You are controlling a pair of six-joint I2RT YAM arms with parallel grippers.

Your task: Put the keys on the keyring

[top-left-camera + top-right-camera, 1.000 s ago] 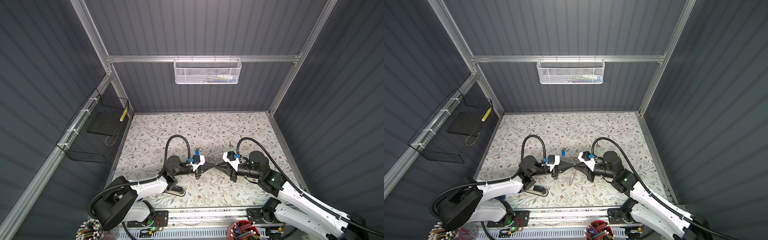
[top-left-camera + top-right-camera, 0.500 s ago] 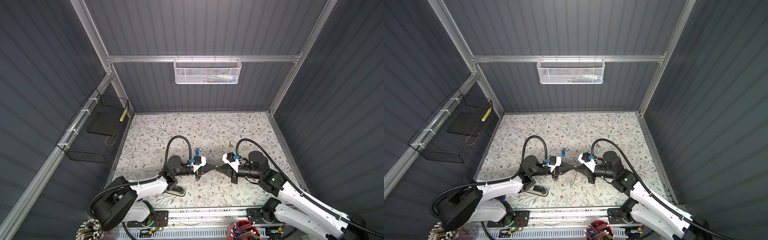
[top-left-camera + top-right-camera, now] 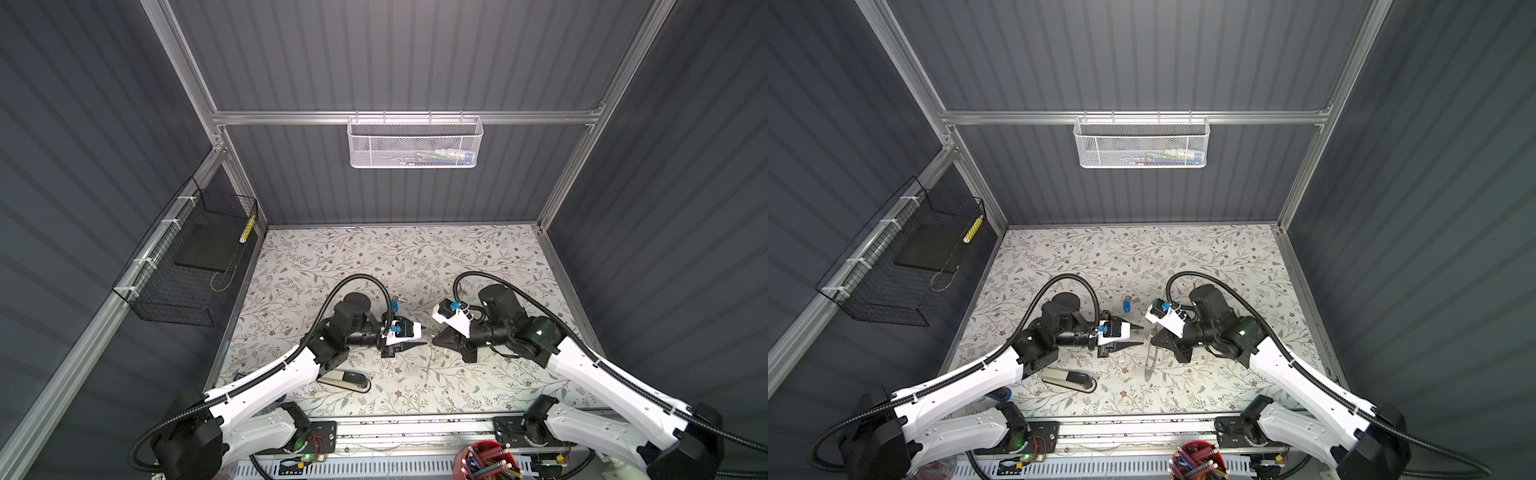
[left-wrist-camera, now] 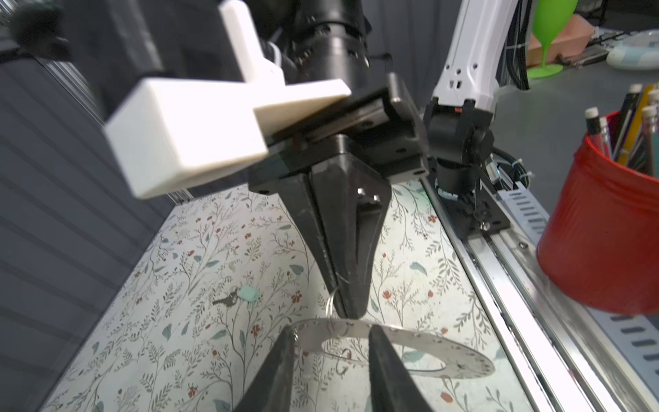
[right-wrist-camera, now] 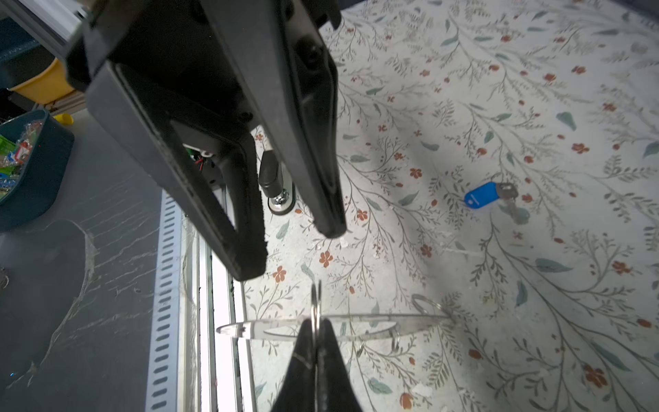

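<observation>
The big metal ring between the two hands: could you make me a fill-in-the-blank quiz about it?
The right hand is ___ on the keyring.
The left hand stands ___, gripping nothing.
In the right wrist view, the key on the table has a ___ tag.
Missing: shut, open, blue.

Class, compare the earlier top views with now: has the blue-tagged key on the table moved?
No. In a top view the blue-tagged key keeps its spot on the floral table, unchanged against the stapler.
</observation>
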